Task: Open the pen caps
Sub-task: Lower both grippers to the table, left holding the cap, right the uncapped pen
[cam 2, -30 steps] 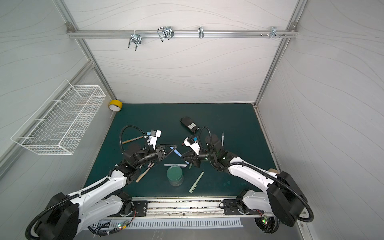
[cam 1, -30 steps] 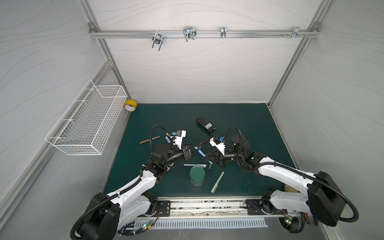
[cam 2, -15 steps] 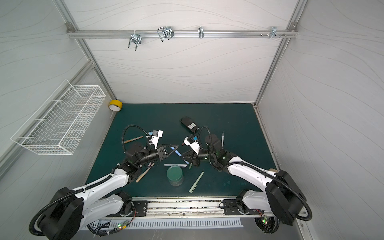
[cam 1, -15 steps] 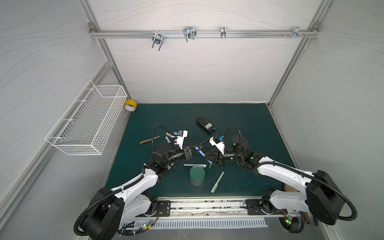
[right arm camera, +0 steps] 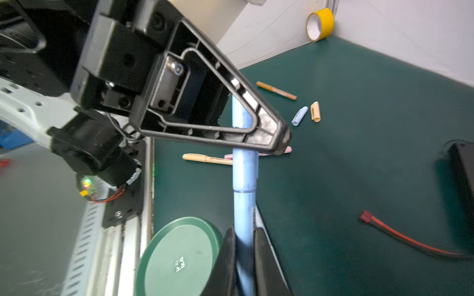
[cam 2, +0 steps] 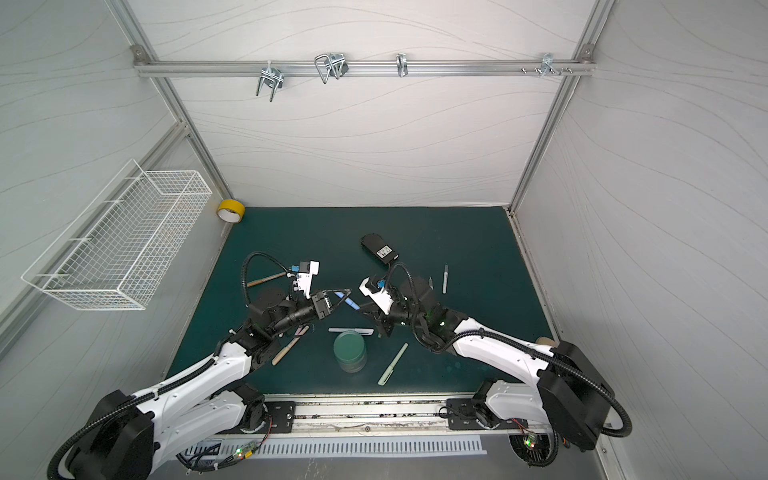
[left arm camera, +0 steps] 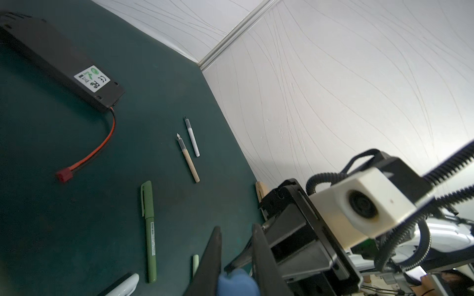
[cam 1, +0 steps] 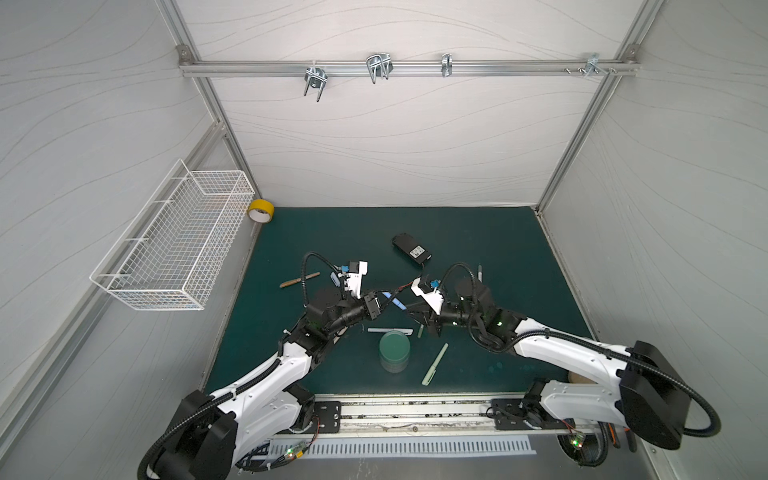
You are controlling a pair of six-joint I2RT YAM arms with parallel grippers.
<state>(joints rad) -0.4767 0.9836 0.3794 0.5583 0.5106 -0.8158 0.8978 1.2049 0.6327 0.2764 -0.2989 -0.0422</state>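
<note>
Dark green matte bench (cam 1: 498,249), with a white wire-mesh basket (cam 1: 174,241) hung on the left wall. Next down is a flat black battery pack (cam 1: 409,249) with rounded corners and a red wire (right arm camera: 410,241). Then a smooth round green lid (right arm camera: 179,256) and a glossy yellow tape roll (cam 1: 260,210). Slim matte pens are lying around, like a capped olive pen (left arm camera: 150,230). Two stubby loose caps, a pale blue cap (right arm camera: 299,116) and a tan cap (right arm camera: 315,111), sit just beside each other.

Jaws: the right gripper (right arm camera: 245,230) is pinched narrow on the barrel of a light blue pen (right arm camera: 243,210), held off the bench near the middle. The left gripper (left arm camera: 237,226) is clamped on its fitted cap (right arm camera: 245,169), which is still seated.
</note>
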